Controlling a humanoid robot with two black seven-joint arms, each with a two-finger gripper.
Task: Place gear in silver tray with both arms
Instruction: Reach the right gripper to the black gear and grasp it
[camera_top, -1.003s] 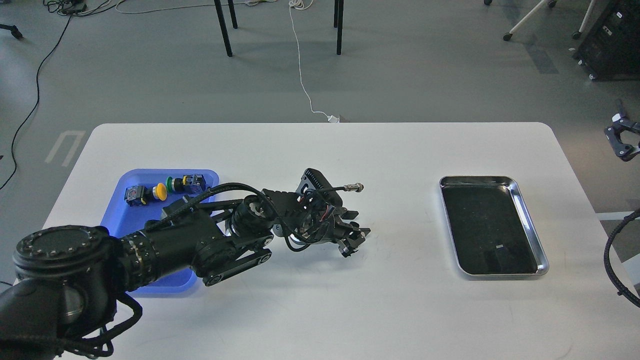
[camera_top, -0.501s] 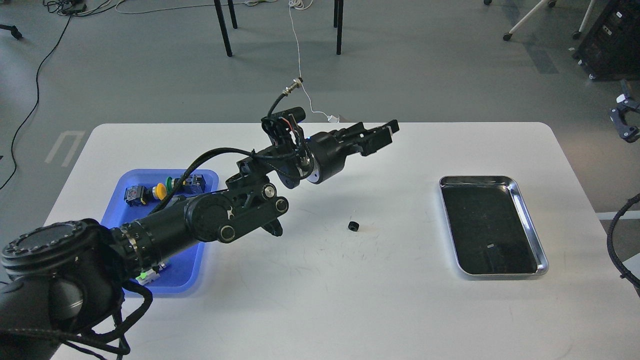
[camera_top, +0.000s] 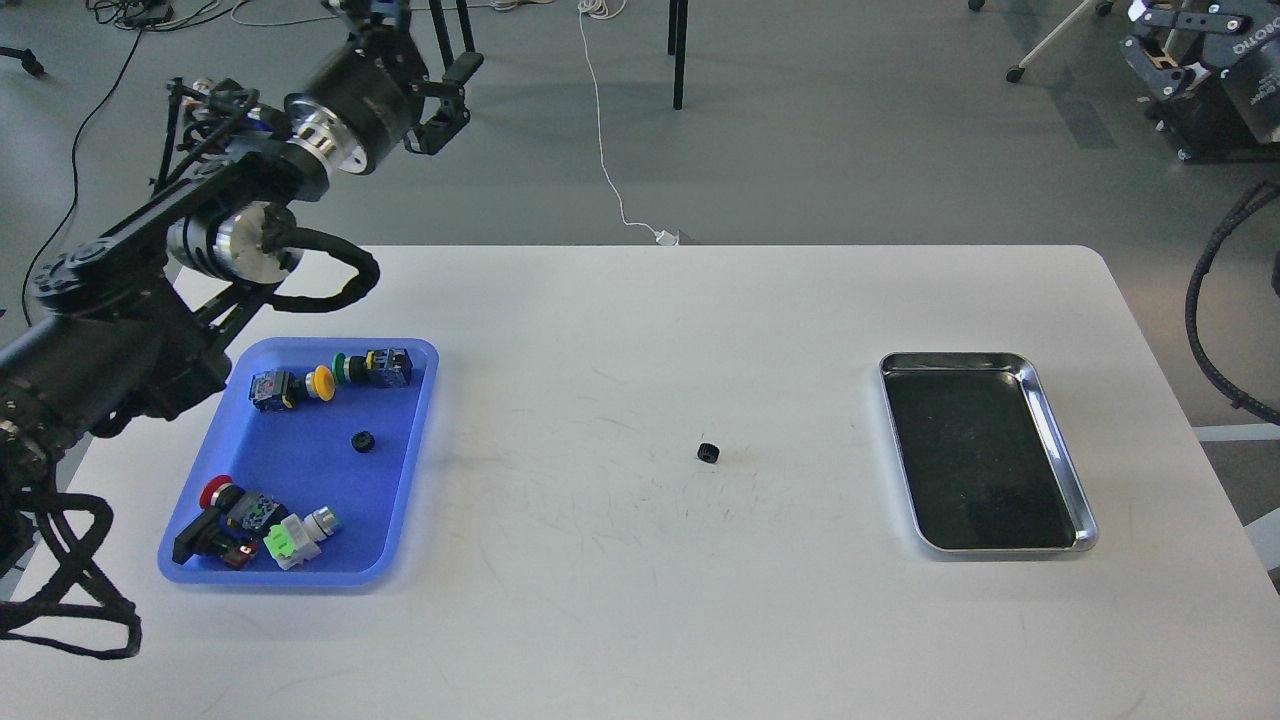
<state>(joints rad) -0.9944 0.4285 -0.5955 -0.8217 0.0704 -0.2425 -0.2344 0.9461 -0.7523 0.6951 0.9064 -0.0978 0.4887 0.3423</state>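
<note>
Our small black toothed gear (camera_top: 708, 452) lies mid-table, well apart from the shiny silver metal tray (camera_top: 1060, 440) near the right edge. Left gripper (camera_top: 445, 95) raised, empty, jaws parted; right gripper (camera_top: 1180, 40) unclear. We should descend squarely over it.

Floor (camera_top: 850, 150): grey, smooth, evenly lit.
Cables: white cord (camera_top: 602, 130), black cable (camera_top: 70, 190).
Furniture: black legs (camera_top: 445, 60); white counter (camera_top: 640, 600).

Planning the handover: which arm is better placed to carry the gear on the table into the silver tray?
Probably the right: the gear lies nearer the silver tray, on the right arm's side, while the left end effector is raised far left.
</note>
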